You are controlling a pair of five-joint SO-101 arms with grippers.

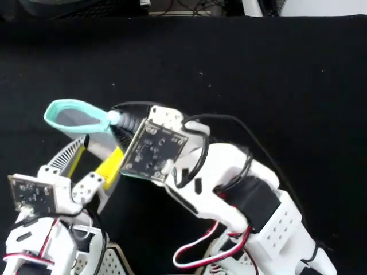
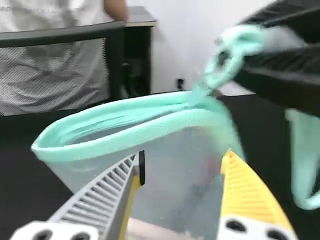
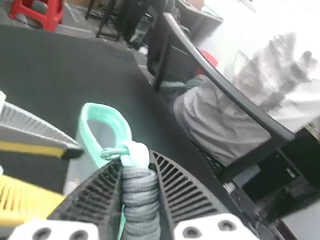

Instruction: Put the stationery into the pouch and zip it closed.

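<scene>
- The 2 arms come in from the near edge. The left arm sits low at the near left and the right arm bends over beside it, both wrists aimed at the pouch (image 1: 71, 117) left of centre.
- Black cloth covers the table (image 1: 258, 74), and a mesh-backed chair (image 2: 55, 70) stands beyond it.
- The left gripper (image 1: 98, 150) has its grey and yellow fingers part open in front of the pouch's clear body, whose mint mouth gapes.
- The right gripper (image 3: 136, 162) is clamped on the grey zip cord (image 3: 140, 200) at the pouch's right end.
</scene>
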